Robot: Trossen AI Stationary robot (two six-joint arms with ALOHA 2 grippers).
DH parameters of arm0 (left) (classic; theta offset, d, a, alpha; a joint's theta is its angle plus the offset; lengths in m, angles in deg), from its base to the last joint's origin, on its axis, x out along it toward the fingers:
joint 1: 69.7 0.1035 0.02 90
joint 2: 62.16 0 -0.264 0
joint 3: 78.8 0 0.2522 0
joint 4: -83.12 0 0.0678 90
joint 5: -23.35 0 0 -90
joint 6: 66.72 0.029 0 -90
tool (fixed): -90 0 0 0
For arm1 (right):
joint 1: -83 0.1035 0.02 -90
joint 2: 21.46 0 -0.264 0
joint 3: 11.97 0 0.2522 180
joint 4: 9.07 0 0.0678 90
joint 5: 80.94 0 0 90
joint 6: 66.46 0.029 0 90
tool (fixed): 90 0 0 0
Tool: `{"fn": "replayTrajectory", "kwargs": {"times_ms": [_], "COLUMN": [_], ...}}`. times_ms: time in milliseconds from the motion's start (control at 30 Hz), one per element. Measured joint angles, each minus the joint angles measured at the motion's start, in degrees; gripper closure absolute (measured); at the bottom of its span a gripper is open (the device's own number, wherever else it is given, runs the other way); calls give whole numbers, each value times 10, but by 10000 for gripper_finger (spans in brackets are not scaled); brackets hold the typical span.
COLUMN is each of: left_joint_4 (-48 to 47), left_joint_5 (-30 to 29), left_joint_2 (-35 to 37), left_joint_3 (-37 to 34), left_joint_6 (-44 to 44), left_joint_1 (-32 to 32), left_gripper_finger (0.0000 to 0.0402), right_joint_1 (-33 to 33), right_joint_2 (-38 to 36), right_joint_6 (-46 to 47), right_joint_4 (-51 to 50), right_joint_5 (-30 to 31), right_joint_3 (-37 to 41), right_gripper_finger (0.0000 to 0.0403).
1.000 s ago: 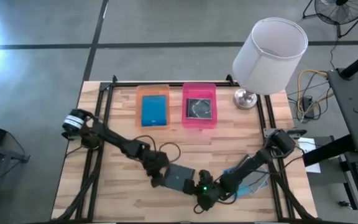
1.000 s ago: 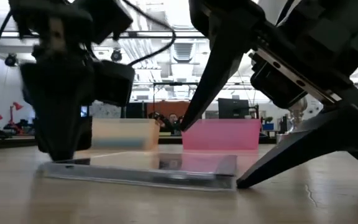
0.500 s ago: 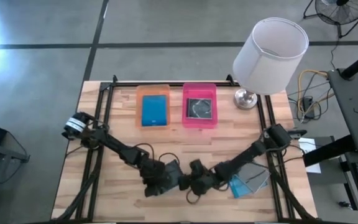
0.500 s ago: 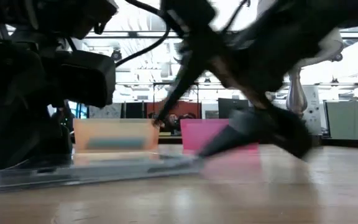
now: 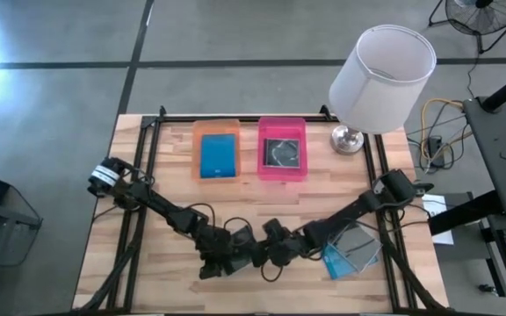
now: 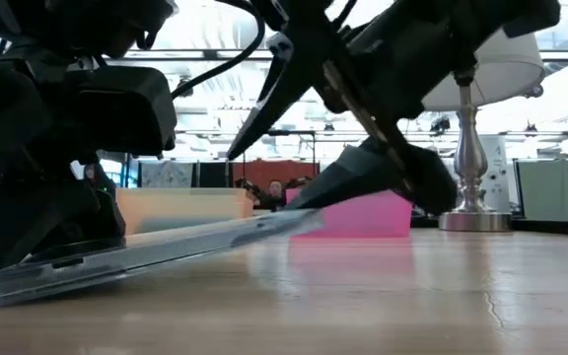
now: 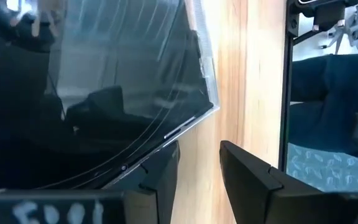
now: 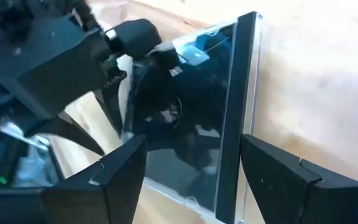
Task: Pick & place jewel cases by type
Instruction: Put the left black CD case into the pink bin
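I've got the thin clear-and-dark plastic jewel case (image 6: 156, 248) tilted off the wooden bench (image 5: 174, 202) near its front edge, left end effector (image 5: 220, 261) clamped on one edge. Right end effector (image 8: 188, 168) spread wide, straddling the opposite edge w/o gripping. Judging it light, stiff, slick & crack-prone (thin shell), so pinch edges, not faces.

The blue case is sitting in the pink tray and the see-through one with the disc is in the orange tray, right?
Not quite, you have them swapped. In the high view the blue case sits in the orange tray, and the see-through case with the disc is in the pink tray.
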Motion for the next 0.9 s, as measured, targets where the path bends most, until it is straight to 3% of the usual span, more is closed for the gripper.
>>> {"fn": "replayTrajectory", "kwargs": {"times_ms": [167, 233, 300, 333, 400, 533, 667, 767, 833, 900], "left_joint_4": [-5, -16, 4, 12, 15, 38, 47, 57, 78, 110], "left_joint_5": [-3, -7, -49, -34, -65, -144, -178, -171, -169, -177], "left_joint_2": [0, 0, 0, -1, 8, 21, 19, 13, 12, 0], "left_joint_3": [-1, -2, 0, 2, 1, -2, -3, -3, -2, 13], "left_joint_6": [13, 19, 23, 18, 17, 5, 4, -28, -71, -104], "left_joint_1": [0, -1, 1, 6, 4, 1, 4, 0, -8, -21], "left_gripper_finger": [291, 291, 291, 291, 291, 291, 291, 291, 291, 291], "right_joint_1": [-1, -1, -2, -2, -5, -9, 4, 33, 52, 70], "right_joint_2": [-28, -41, -56, -65, -68, -65, -86, -140, -168, -179], "right_joint_6": [-61, -81, -120, -142, -172, -156, -110, -23, 44, 76], "right_joint_4": [14, 91, 202, 230, 273, 207, 80, -184, -370, -475], "right_joint_5": [-22, -36, -77, -89, -100, -69, -11, 55, 42, 13], "right_joint_3": [-3, 1, -3, 3, 3, 10, 15, 12, 9, 21], "right_gripper_finger": [156, 156, 157, 157, 157, 157, 157, 162, 166, 167]}}
